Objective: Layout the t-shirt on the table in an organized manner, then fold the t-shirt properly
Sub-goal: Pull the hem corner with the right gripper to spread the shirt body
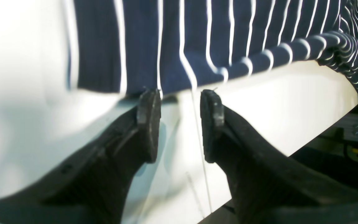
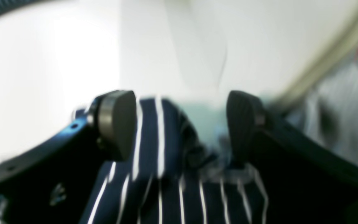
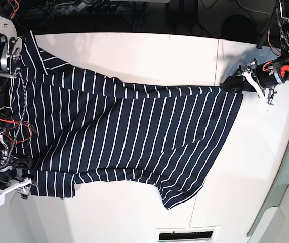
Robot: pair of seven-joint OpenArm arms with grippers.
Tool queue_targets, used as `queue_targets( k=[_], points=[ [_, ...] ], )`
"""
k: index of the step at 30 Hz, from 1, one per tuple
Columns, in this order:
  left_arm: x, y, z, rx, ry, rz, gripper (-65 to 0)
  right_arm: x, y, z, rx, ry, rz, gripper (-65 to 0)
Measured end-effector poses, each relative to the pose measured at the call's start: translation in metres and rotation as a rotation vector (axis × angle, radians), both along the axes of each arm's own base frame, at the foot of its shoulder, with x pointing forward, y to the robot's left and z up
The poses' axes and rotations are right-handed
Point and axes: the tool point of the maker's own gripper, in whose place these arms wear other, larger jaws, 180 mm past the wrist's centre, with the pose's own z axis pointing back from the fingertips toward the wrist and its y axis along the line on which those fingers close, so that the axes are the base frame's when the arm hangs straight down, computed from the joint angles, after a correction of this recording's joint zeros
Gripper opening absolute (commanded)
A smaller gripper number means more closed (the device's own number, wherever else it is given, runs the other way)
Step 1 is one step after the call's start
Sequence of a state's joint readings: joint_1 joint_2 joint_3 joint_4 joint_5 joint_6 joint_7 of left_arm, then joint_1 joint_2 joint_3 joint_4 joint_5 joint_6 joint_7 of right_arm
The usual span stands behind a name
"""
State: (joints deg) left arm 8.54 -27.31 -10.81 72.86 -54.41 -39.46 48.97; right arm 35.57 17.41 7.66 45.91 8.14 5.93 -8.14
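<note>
From the left wrist: left hand [image 1: 180,102] released, both fingers [image 1: 149,109] well apart, only bare table [image 1: 291,102] showing in the gap, nothing held. Just ahead of the tips, the folded-over hem of the t-shirt [image 1: 166,40], lying flat on the table and rumpled at the far right near the table edge. From the right wrist, much blurred: right hand [image 2: 180,121] also released, pads spread wide, a hump of striped cloth standing up between them and close to the left pad, but not pinched. From the base view: shirt spread over most of the table with its length across the picture, body rather flat with slanting creases, one lower corner pulled out to a point, collar end bunched among the arm parts at the picture's left, hem at the picture's right, where the left hand sits at the upper hem corner. Probably thin, soft, light cloth: no stiffness, likely to sag and wrinkle when lifted and to drag along the table instead of sliding as one piece. Best taken at doubled edges such as the hem corners, the shoulder seams or the sleeve ends, two points at once, pinched firmly and pulled gently apart to flatten.
</note>
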Motion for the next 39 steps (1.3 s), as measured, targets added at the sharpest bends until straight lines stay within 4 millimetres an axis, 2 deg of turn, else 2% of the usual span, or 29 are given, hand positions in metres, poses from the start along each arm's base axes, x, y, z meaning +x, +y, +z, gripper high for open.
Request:
queue_targets(
  k=[3, 7, 11, 13, 17, 20, 22, 25, 27, 30, 34, 36, 39],
  points=[
    [0.001, 0.000, 0.001, -0.002, -0.006, 0.004, -41.0, -0.017, 0.014, -0.033, 0.041, 0.125, 0.016, -20.1],
    [-0.002, 0.004, -0.004, 0.036, 0.009, -0.011, -41.0, -0.055, 0.022, -0.074, 0.097, 0.270, 0.017, -20.3],
    [-0.001, 0.004, -0.003, 0.037, 0.000, -0.008, -41.0, -0.096, 0.026, -0.092, 0.099, 0.291, 0.028, -20.4],
    [0.001, 0.006, -0.002, 0.039, -0.009, -0.004, -41.0, -0.114, 0.030, -0.089, 0.078, 0.273, 0.041, -20.4],
    [0.011, 0.013, 0.006, 0.051, -0.044, 0.007, -40.9, -0.140, 0.029, -0.067, 0.059, 0.205, 0.023, -20.4],
    [0.026, 0.021, 0.018, 0.059, -0.086, 0.018, -40.9, -0.166, 0.014, -0.059, 0.048, 0.223, -0.013, -20.4],
    [0.034, 0.032, 0.026, 0.062, -0.117, 0.060, -40.9, -0.188, -0.001, -0.061, 0.044, 0.266, -0.053, -20.4],
    [0.037, 0.054, 0.023, 0.125, -0.106, 0.150, -40.9, -0.215, -0.019, -0.070, 0.082, 0.338, -0.095, -20.4],
    [0.035, 0.059, 0.020, 0.155, -0.102, 0.154, -40.9, -0.228, -0.028, -0.072, 0.127, 0.359, -0.115, -20.4],
    [0.035, 0.055, 0.018, 0.147, -0.100, 0.152, -40.9, -0.247, -0.047, -0.072, 0.170, 0.350, -0.164, -20.4],
    [0.028, 0.041, 0.004, 0.130, -0.055, 0.121, -40.9, -0.286, -0.069, -0.082, 0.165, 0.402, -0.235, -20.4],
    [0.021, 0.036, -0.006, 0.127, -0.024, 0.104, -40.9, -0.303, -0.071, -0.088, 0.179, 0.427, -0.240, -20.4],
    [0.022, 0.032, -0.008, 0.116, -0.032, 0.106, -40.9, -0.322, -0.068, -0.095, 0.195, 0.459, -0.233, -20.3]
  ],
)
